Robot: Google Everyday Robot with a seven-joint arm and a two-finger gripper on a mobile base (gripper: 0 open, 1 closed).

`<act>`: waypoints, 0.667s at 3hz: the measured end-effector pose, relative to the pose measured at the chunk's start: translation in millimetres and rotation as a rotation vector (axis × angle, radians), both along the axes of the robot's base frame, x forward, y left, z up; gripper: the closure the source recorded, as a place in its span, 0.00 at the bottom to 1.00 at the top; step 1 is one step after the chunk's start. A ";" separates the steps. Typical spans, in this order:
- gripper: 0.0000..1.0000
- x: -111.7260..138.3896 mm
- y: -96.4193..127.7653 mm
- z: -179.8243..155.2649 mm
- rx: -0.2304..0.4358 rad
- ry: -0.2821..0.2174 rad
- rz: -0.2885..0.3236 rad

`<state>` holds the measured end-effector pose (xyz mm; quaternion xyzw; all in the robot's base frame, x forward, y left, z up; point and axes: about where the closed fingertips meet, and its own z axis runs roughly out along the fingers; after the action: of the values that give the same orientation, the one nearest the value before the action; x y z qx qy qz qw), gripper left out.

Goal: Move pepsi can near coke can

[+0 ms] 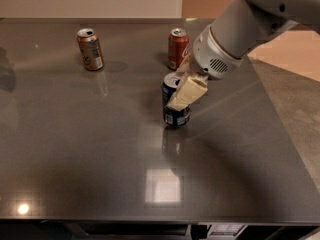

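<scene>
Cans numbered three on the dark, glossy worktop [75, 149], and the hand [179, 91] had hold of one of them. The pepsi can [175, 117], dark blue with a silver top, was a little right of the middle of the worktop, upright or very nearly so, with the hand closed on it. One cream-coloured finger [187, 92] lay slantwise across the can's near right face and hid much of its label, while the other side of the grip was hidden behind the can. Whether the can's base touched the worktop or hung just above it could not be told; a dim reflection of it showed on the surface directly below. The arm [240, 29], pale grey and thick, came down to the hand from the upper right corner. The coke can [177, 49], red with a silver top, stood upright just beyond the pepsi can on its far side, almost in line with it, near but apart, and just left of the arm's wrist. The tan-brown can [90, 50] stood upright well to the left, about as far back as the coke can and well apart from both others. A square patch of light [163, 186] glared on the worktop close to its near edge, and a grey floor [300, 104] showed past the right edge.
</scene>
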<state>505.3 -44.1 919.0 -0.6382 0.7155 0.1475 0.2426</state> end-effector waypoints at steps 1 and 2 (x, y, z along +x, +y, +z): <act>1.00 39.4 -6.2 3.4 0.040 0.003 -0.071; 1.00 77.5 -15.5 1.1 0.085 0.015 -0.147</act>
<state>582.9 -59.5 920.1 -0.5719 0.7555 0.1641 0.2745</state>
